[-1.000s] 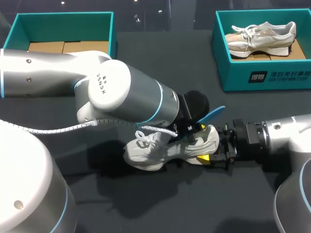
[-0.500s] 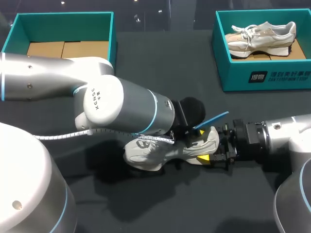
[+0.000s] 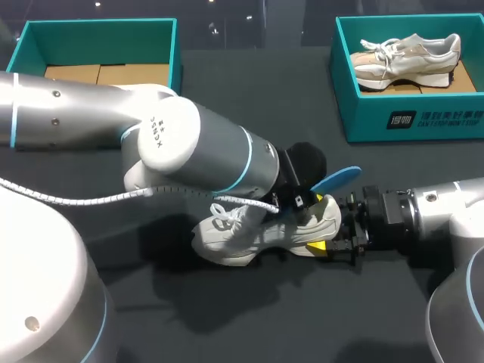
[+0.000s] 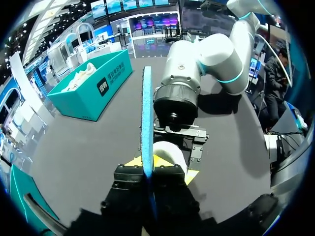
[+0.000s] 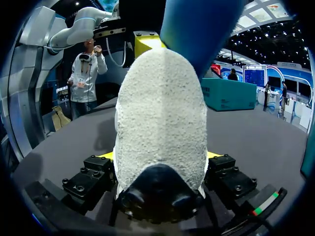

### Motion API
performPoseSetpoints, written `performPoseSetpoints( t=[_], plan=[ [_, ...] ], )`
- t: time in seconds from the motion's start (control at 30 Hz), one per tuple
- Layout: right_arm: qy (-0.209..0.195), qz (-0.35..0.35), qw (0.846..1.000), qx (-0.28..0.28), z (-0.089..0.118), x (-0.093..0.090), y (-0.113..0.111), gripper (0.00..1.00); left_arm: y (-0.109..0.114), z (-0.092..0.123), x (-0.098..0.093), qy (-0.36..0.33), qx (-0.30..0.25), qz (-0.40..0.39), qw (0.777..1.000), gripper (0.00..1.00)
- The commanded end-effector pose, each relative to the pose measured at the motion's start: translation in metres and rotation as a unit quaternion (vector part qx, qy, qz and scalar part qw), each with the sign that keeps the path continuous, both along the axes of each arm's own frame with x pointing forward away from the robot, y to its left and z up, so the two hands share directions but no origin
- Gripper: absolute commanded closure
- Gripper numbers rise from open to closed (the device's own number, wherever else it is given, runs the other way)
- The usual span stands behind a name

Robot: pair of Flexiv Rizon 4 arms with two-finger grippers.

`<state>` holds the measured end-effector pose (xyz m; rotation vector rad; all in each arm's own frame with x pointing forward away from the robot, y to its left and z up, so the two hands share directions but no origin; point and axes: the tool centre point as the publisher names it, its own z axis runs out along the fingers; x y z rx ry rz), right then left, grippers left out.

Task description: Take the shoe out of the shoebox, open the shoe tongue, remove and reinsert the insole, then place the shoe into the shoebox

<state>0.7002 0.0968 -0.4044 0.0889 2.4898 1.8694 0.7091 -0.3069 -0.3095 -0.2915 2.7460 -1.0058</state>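
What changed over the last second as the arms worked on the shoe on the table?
The left gripper, shut on the blue insole, dipped toward the shoe and then rose back. The insole's free end now reaches slightly farther out past the heel. Nothing was let go. The right gripper stayed clamped on the shoe's heel, and the shoe did not shift.

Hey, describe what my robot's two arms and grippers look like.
Both the left arm and right arm are rounded silver-grey tubes with thin light-blue rings at the joints. The left arm has a white joint cap with dark lettering and a white spiral-wrapped cable. The left gripper and right gripper are black and blocky with yellow tips.
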Motion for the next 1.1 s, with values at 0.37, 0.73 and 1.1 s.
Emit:
performPoseSetpoints(
  t=[0.37, 0.73, 1.1],
  plan=[
    [0.0, 0.0, 1.0, -0.003, 0.002, -0.001, 0.001, 1.0, 0.005, 0.087, -0.024, 0.105, 0.058, -0.084, 0.989, 1.0],
    [0.0, 0.0, 1.0, -0.003, 0.002, -0.001, 0.001, 1.0, 0.003, 0.126, -0.028, 0.166, 0.065, -0.107, 0.978, 1.0],
    [0.0, 0.0, 1.0, -0.003, 0.002, -0.001, 0.001, 1.0, 0.007, 0.132, -0.03, 0.167, 0.048, -0.102, 0.979, 1.0]
  ],
)
